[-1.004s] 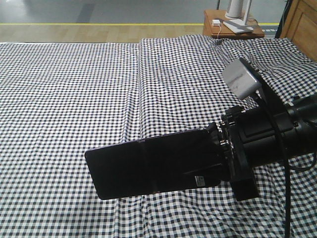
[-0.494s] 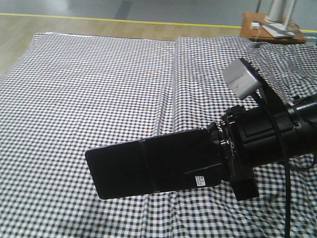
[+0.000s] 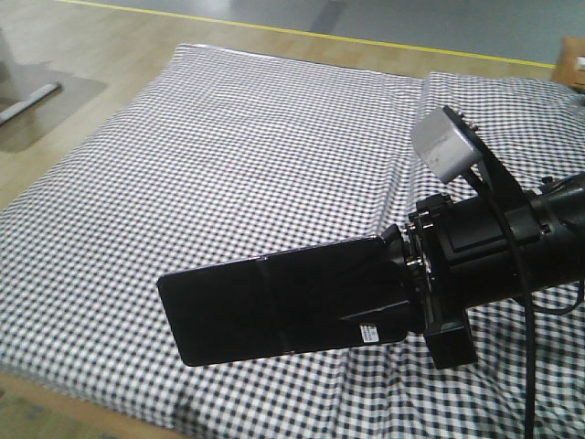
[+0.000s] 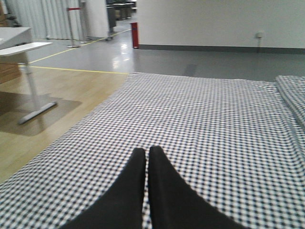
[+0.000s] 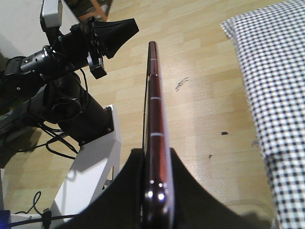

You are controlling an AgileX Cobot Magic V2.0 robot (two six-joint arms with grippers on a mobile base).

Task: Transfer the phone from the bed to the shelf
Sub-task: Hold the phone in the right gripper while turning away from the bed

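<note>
My right gripper (image 3: 395, 288) is shut on one end of the phone (image 3: 274, 306), a glossy black slab with a white sticker, held level above the bed (image 3: 228, 137). In the right wrist view the phone (image 5: 155, 119) is edge-on, its pinkish rim clamped between the black fingers of the right gripper (image 5: 157, 155), with wooden floor below and the bed's (image 5: 276, 71) corner at right. My left gripper (image 4: 145, 150) is shut with nothing in it, hovering over the checked bed (image 4: 214, 119). The left gripper (image 5: 114, 31) also shows at the upper left. The shelf is out of view.
Wooden floor (image 3: 82, 119) with a yellow line lies left of the bed. A white table (image 4: 19, 45) on a grey foot (image 4: 35, 112) stands at far left. A red post (image 4: 135, 36) is far back. My white base (image 5: 90, 176) sits beneath the arms.
The front view has swung to the left: the bed slid right in frame, the reddish side table moved to the right edge and bare floor appeared. The phone stays clamped the same way.
</note>
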